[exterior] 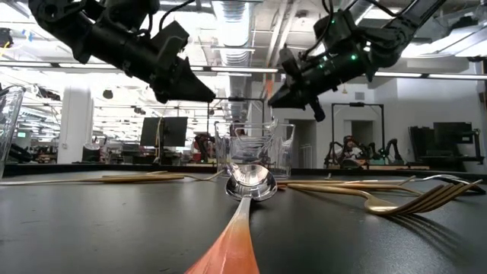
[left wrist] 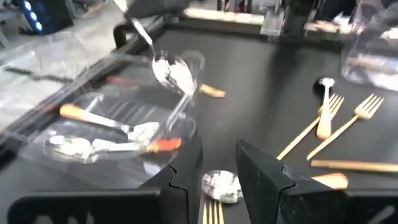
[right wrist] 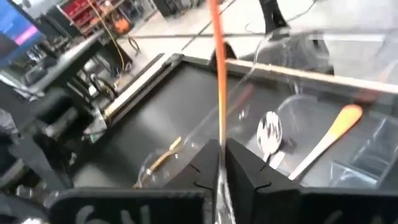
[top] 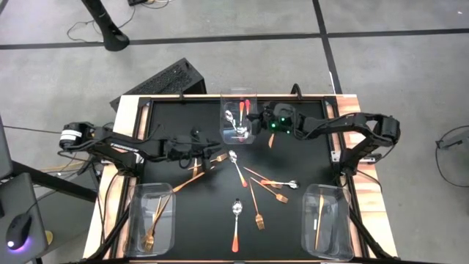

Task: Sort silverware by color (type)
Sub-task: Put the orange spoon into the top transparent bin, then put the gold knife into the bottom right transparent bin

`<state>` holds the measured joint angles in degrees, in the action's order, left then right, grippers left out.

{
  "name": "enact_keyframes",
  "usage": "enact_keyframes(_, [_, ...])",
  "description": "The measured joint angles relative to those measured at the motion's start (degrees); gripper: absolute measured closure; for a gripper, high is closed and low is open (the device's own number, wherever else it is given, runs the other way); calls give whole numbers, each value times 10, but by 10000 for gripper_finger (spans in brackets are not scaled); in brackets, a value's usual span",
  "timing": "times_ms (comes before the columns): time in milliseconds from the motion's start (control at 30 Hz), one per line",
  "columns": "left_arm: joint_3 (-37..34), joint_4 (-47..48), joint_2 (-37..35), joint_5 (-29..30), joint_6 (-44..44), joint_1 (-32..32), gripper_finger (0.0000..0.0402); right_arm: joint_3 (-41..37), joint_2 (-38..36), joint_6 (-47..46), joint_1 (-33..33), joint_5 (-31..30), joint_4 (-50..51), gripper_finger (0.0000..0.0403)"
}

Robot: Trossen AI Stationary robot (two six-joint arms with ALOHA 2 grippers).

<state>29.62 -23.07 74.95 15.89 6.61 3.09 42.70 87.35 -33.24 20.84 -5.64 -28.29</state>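
My right gripper [top: 258, 117] is at the far middle bin [top: 238, 128], shut on a spoon with a silver bowl [left wrist: 171, 71] and an orange handle [right wrist: 217, 62]. The clear bin [left wrist: 112, 134] holds several orange-handled spoons lying on its floor. My left gripper [left wrist: 214, 177] hovers open left of centre [top: 212, 152], over a spoon bowl [left wrist: 221, 186] and fork tines lying on the black mat, touching nothing. More gold forks [top: 259, 216] and spoons [top: 236, 224] lie loose on the mat. My right gripper pinches the spoon between its two fingers, about where the orange handle [right wrist: 219, 134] meets the silver neck. The fingers come from the table's right, slanting slightly down. The handle sticks out past the fingertips, and the bowl hangs low over the bin, clear of the table.
A clear bin with gold forks [top: 150, 220] stands at the near left corner. Another with thin gold pieces [top: 326, 216] stands at the near right. A short orange piece [top: 271, 139] lies on the mat beside the far bin. The mat has a raised black frame [top: 183, 99].
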Motion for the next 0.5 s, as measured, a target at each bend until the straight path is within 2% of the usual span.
enact_keyframes(200, [0,-1,8,2,7,-6,317,0,-6,22,-7,22,-18,302])
enact_keyframes(300, [0,6,11,2,17,-6,317,-1,-29,45,-5,99,11,280])
enact_keyframes(400, [0,41,11,8,33,-15,317,0,-86,43,-17,161,99,269])
enact_keyframes(467, [0,53,11,25,41,-27,317,0,-130,39,-34,148,186,268])
enact_keyframes(500, [0,54,13,36,41,-33,317,0,-151,39,-44,122,226,270])
